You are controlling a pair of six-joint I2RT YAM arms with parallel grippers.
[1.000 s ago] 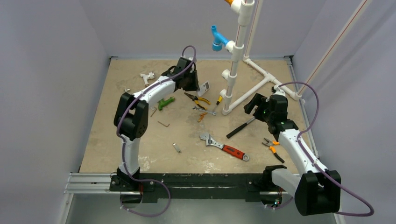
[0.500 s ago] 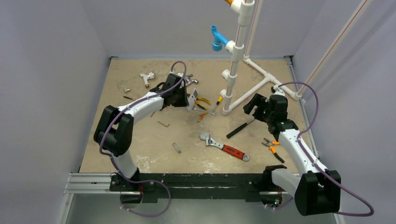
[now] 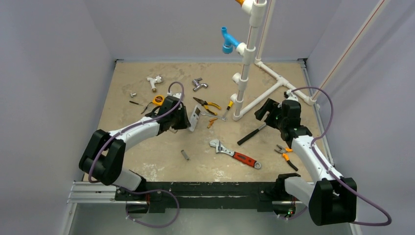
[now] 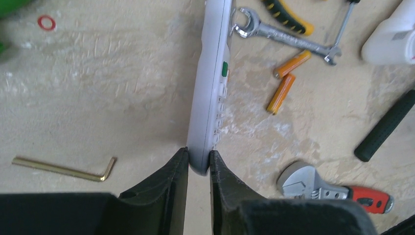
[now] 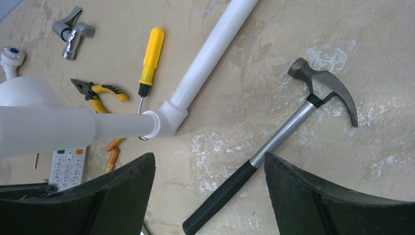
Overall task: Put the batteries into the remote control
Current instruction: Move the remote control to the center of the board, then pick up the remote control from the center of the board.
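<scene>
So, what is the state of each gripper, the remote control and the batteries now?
left gripper, shut on the remote control.
remote control, turned on its edge, gripped at one end.
batteries, both loose on the table, not loaded.
right gripper, open, empty, over the hammer handle.

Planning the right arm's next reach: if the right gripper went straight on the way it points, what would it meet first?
Probably the hammer: its handle lies on the table across the gap ahead of the open right gripper. Depth is unclear, so it might land on bare table instead.
</scene>
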